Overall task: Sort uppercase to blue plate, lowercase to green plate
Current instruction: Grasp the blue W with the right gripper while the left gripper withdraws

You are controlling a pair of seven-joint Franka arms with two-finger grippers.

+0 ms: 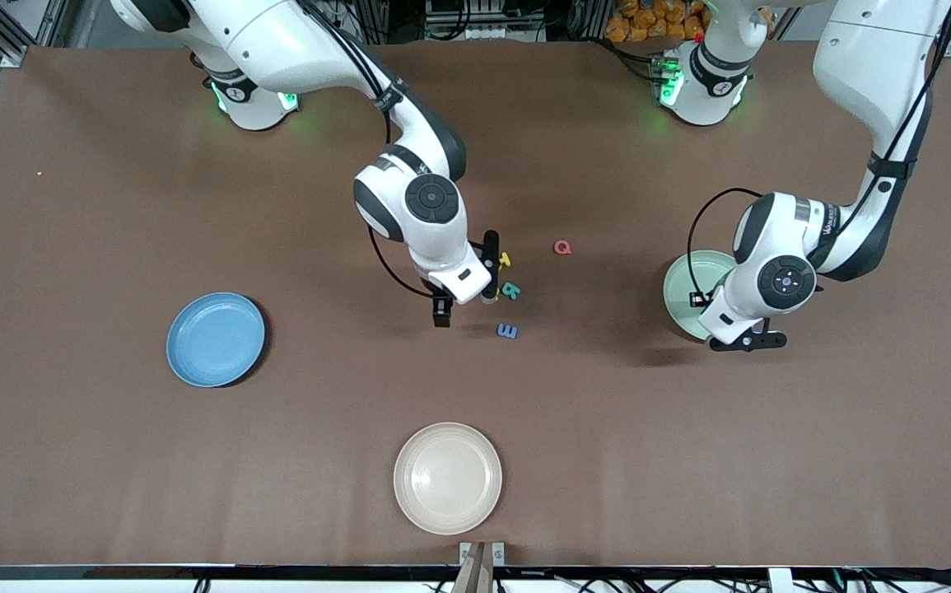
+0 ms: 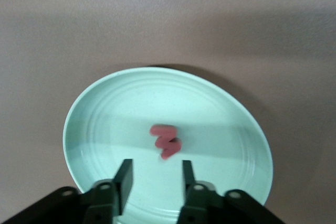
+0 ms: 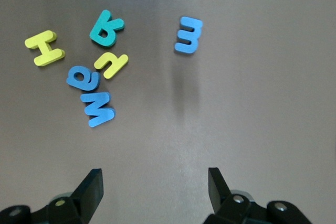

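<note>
left tool [image 2: 156,182]: over the green plate [image 1: 679,284], fingers a little apart, holding nothing
green plate: toward the left arm's end of the desk [image 1: 72,206]; the red w [image 2: 166,140] lies loose in its middle
right tool [image 3: 155,187]: over the middle of the desk above the letter cluster, fingers spread wide, holding nothing
letter cluster: yellow H [image 3: 45,48], teal letter [image 3: 106,28], smaller yellow letter [image 3: 112,64], blue e [image 3: 83,78] and blue W [image 3: 97,108] lie close together on the desk
blue m [image 3: 188,34]: on the desk, apart from the cluster, nearer the front camera
red Q [image 1: 562,247]: alone on the desk, between the cluster and the green plate
blue plate [image 1: 215,338]: toward the right arm's end
cream plate [image 1: 447,477]: nearest the front camera
</note>
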